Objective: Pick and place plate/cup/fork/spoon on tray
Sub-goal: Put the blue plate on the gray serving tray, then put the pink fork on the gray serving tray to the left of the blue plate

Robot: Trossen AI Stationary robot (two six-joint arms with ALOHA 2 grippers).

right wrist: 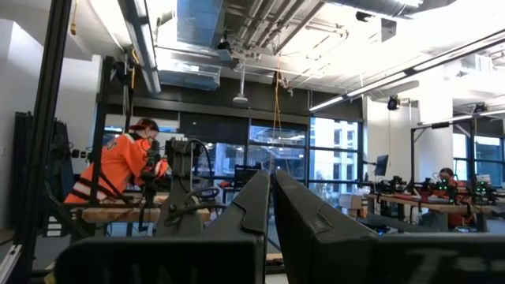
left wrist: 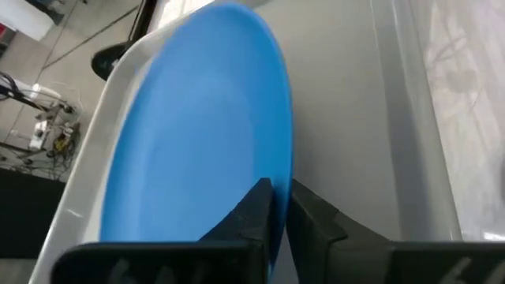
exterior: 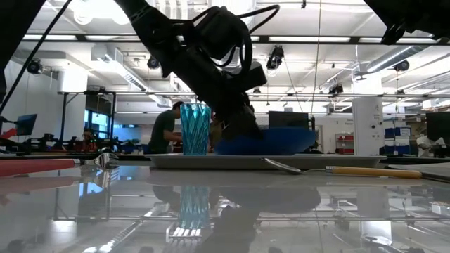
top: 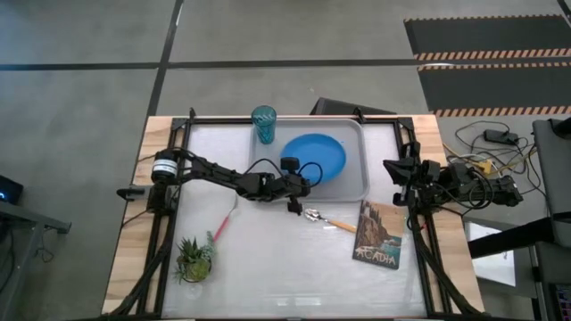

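Left hand [top: 299,185] at frame centre, pinching near rim of tilted blue plate [top: 315,156] inside grey tray [top: 359,187]; teal cup [top: 263,124] at tray's upper left; spoon [top: 327,221], fork [top: 223,222] on tabletop [top: 285,267] below; right hand [right wrist: 272,197] pressed together, right edge.

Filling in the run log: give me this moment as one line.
left gripper: shut on plate, tilted over tray | right gripper: shut, idle at right edge | cup: on tray | spoon, fork: on table
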